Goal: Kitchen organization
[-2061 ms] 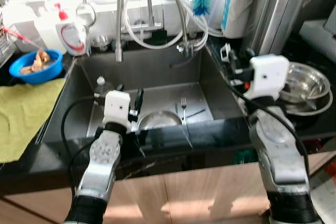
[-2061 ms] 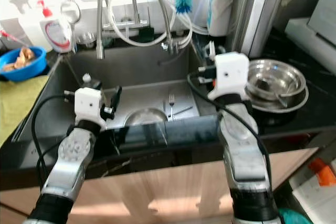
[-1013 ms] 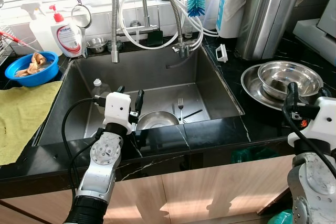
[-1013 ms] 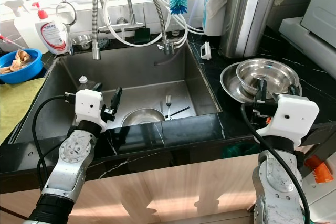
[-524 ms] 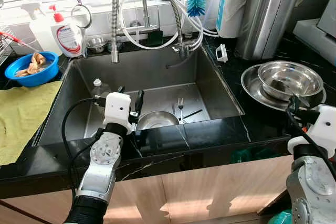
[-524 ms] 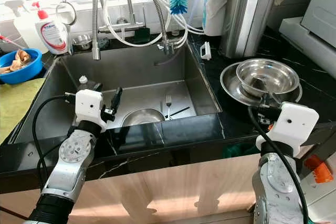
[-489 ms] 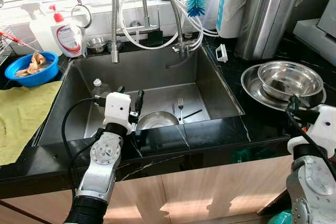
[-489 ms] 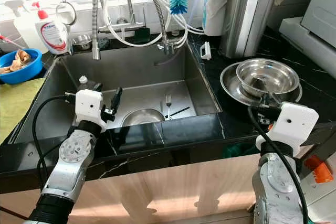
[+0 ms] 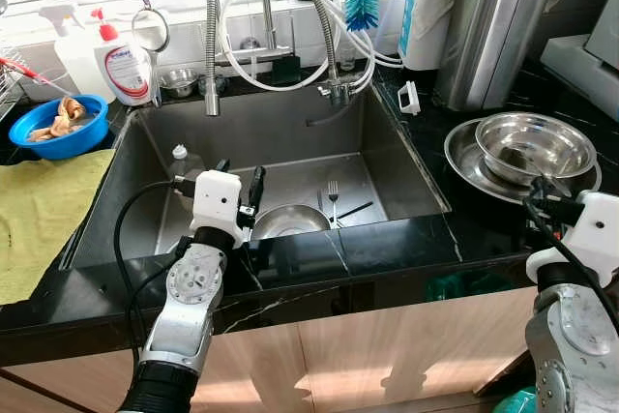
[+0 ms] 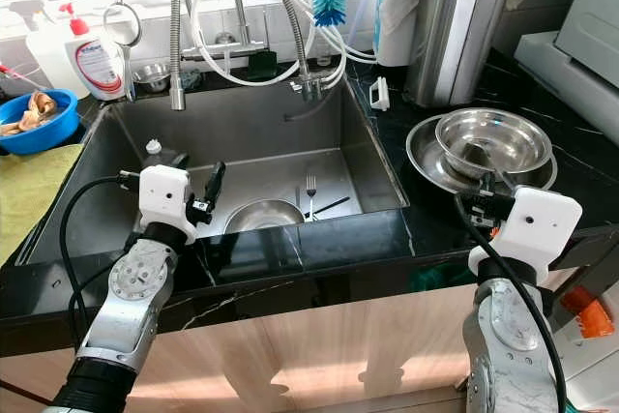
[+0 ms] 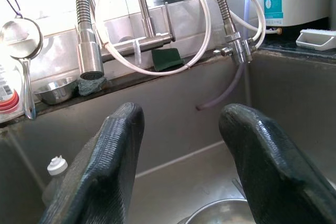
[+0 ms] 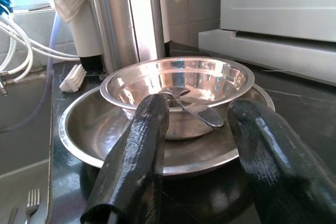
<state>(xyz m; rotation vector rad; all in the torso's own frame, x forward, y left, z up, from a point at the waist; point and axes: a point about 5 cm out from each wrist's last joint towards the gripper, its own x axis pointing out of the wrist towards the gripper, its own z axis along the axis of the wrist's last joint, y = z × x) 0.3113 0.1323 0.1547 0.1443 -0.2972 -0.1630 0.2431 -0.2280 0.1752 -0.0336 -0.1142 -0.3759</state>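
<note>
- Left eye view: the sink [image 9: 387,157], sunk into the black worktop [image 9: 464,224], is serving as the landmark; the robot is standing at its front edge.
- Left gripper [image 11: 181,166] is hovering just inside the sink's front wall, jaws standing wide with nothing between them, the two fingers [image 11: 102,171] pointing toward the back wall and the faucet [image 9: 300,7].
- Steel bowl in the sink [image 9: 290,220] is lying on the basin floor just to the right of the left gripper; a fork [image 9: 337,198] and a dark utensil [image 9: 356,210] are lying beside it, toward the basin's middle. A small bottle [image 9: 180,159] is standing in the basin's left part.
- Right gripper [image 12: 197,145] is hanging to the right of the sink, over the worktop, jaws spread wide and holding nothing, aimed at the stacked steelware.
- Nested bowl [image 12: 178,85] is sitting inside a wide steel plate [image 12: 79,129] on the worktop right of the sink; a spoon [image 12: 191,108] is resting in the bowl with its handle leaning over the near rim, probably set there to dry.
- Judgement: each arm is facing its own pile, so either the dishes in the sink or the stack beside it could be picked next; nothing is gripped yet.
</note>
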